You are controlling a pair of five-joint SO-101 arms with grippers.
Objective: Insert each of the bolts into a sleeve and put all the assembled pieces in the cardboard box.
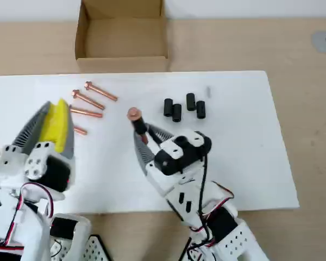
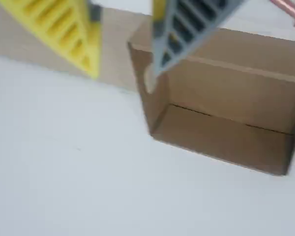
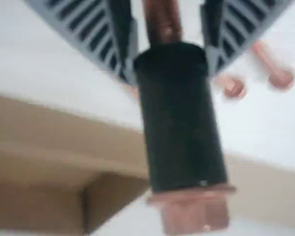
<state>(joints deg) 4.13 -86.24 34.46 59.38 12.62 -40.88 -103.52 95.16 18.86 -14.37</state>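
Observation:
My right gripper (image 1: pixel 145 136) is shut on a copper bolt with a black sleeve (image 1: pixel 138 125) on it, held tilted above the middle of the white mat (image 1: pixel 244 163). The right wrist view has the sleeved bolt (image 3: pixel 179 113) between the grey fingers (image 3: pixel 88 29), head outward. Several loose copper bolts (image 1: pixel 89 100) lie at the mat's back left. Several black sleeves (image 1: pixel 182 107) stand at the back centre. My left gripper (image 1: pixel 54 104) hovers over the mat's left side, open with nothing in it, beside the bolts. The cardboard box (image 1: pixel 122 32) sits behind the mat.
The left wrist view looks between its yellow and grey fingers (image 2: pixel 78 44) at the cardboard box (image 2: pixel 221 123). Bolt heads (image 3: pixel 233 87) and part of the box (image 3: pixel 49 196) appear behind the held piece. A grey disc (image 1: pixel 325 41) lies on the far right tabletop.

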